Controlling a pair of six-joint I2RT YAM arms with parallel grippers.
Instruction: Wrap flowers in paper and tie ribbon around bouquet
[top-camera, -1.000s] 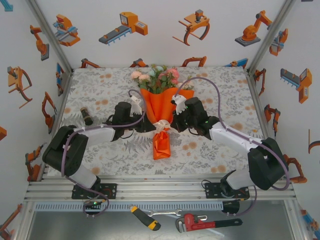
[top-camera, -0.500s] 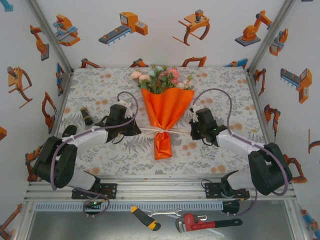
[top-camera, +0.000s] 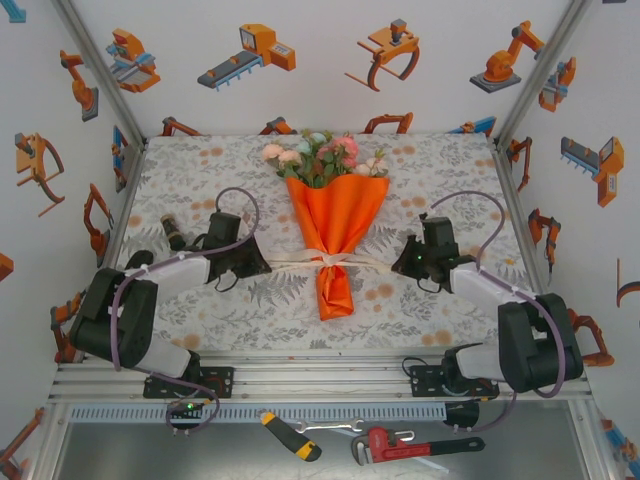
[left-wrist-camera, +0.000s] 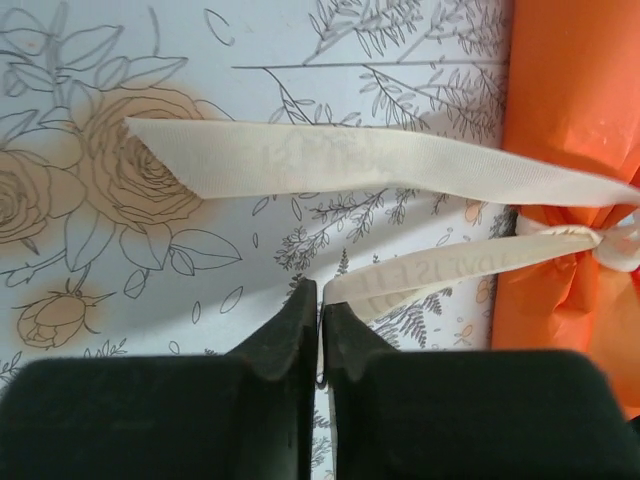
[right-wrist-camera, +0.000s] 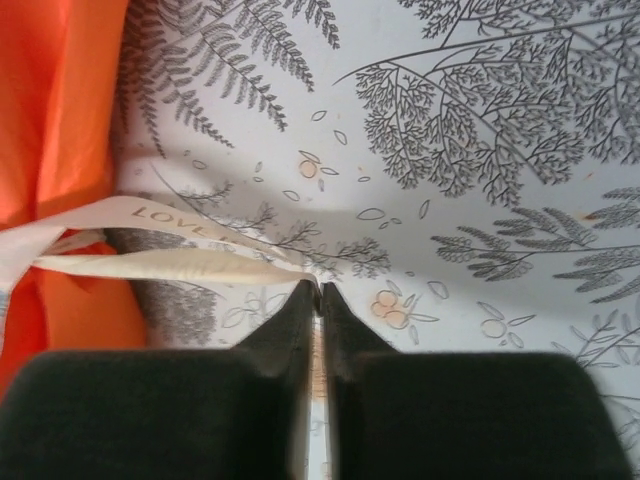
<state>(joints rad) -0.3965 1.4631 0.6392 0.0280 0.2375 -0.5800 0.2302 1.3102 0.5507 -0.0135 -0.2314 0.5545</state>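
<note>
The bouquet (top-camera: 336, 230) lies at the middle of the top view, flowers (top-camera: 318, 155) toward the top, crinkly orange paper (top-camera: 338, 215) tapering downward. The soft cream ribbon (top-camera: 300, 263) is knotted round its narrow waist; the right wrist view reads "LOVE" on it. Both arms lie low, reaching inward: the left gripper (top-camera: 266, 266) and right gripper (top-camera: 398, 266) each pinch a ribbon tail, jaws nearly together.

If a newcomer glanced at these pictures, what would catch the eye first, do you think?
The bright orange bouquet lies in the middle of the table, roses at its far end. A cream ribbon is knotted round its narrow waist, its ends running sideways to the left gripper and right gripper, each pinching one.
</note>
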